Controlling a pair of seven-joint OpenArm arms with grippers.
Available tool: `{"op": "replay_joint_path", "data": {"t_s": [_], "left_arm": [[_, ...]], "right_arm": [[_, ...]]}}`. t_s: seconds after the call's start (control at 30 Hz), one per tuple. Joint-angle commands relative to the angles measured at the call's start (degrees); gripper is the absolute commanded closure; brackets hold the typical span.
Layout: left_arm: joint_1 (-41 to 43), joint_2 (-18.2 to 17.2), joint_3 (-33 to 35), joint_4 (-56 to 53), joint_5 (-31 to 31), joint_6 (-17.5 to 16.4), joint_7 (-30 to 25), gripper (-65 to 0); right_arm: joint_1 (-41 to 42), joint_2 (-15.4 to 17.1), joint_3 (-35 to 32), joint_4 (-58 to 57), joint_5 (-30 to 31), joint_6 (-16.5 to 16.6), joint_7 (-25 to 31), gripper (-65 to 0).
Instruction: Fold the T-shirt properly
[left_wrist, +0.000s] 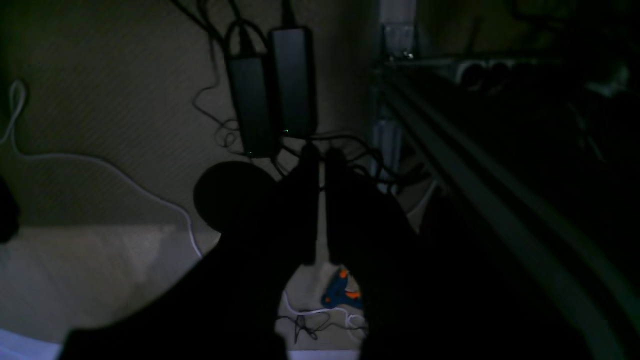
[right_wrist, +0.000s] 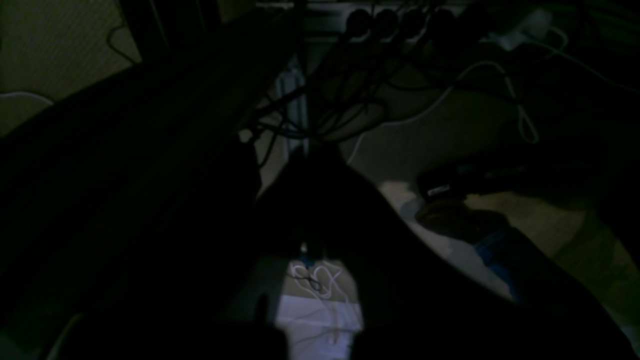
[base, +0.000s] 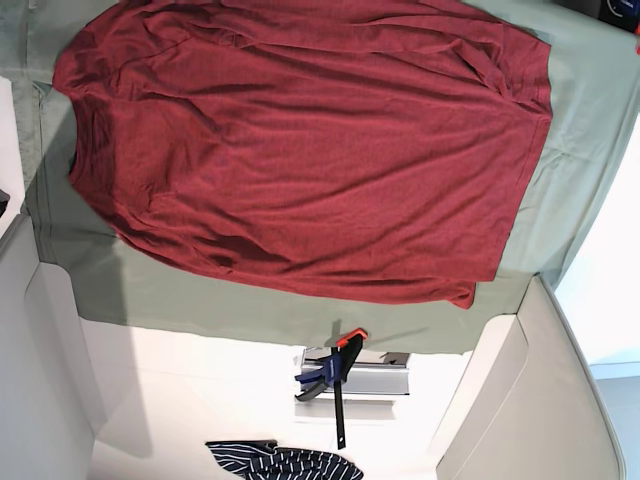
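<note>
The right end effector (right_wrist: 312, 170) is too dark to tell whether it is spread or pressed together. The red T-shirt (base: 300, 150) lies flat across the green-covered worktop (base: 590, 130). The left end effector (left_wrist: 322, 162) has its fingers pressed nearly together, empty.

1. This looks like a robotics lab or workshop, not a home. The counter (base: 590, 120) is draped in plain green cloth, with a red T-shirt (base: 300, 150) spread flat across it.
2. A blue-and-orange bar clamp (base: 337, 400) bites a metal bracket (base: 385, 375) at the counter's near edge.
3. Down on the floor (left_wrist: 100, 75), two black power bricks (left_wrist: 272, 90) lie among loose cables (left_wrist: 226, 131), beside an aluminium frame rail (left_wrist: 450, 165).
4. A power strip (right_wrist: 400, 20) crowded with plugs trails a tangle of leads (right_wrist: 350, 100).
</note>
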Motion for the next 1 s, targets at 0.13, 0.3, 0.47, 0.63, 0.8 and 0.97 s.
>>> {"op": "replay_joint_path", "data": {"t_s": [0.13, 0.3, 0.47, 0.63, 0.8, 0.97], "left_arm": [[-0.28, 0.13, -5.55, 0.9, 0.0, -0.31, -0.37, -6.1], [-0.26, -0.07, -9.51, 1.18, 0.04, -6.16, -0.13, -6.1], [1.09, -0.07, -9.62, 2.89, 1.57, -6.91, 2.71, -6.1], [7.78, -0.7, -9.62, 12.94, 1.53, -6.91, 6.27, -6.1], [16.9, -2.86, -9.62, 26.29, 1.55, -6.91, 6.75, -6.1], [25.81, -6.14, -9.62, 38.64, 2.05, -6.62, 8.41, -6.1]], "right_arm": [[0.0, -0.17, 0.13, 2.03, -0.15, -0.07, 0.22, 0.0], [-0.15, -0.15, 0.13, 4.55, -0.46, -0.07, 0.22, 0.0], [-1.86, -0.13, 0.11, 8.87, -5.53, -0.52, 0.2, 0.0], [-6.95, 0.31, 0.11, 14.49, -6.6, -0.9, 0.0, 0.0], [-13.44, 2.25, 0.11, 20.37, -6.62, -0.9, 0.0, 0.0], [-20.61, 6.36, 0.11, 28.92, -6.6, -0.9, -0.48, 0.0]]}}
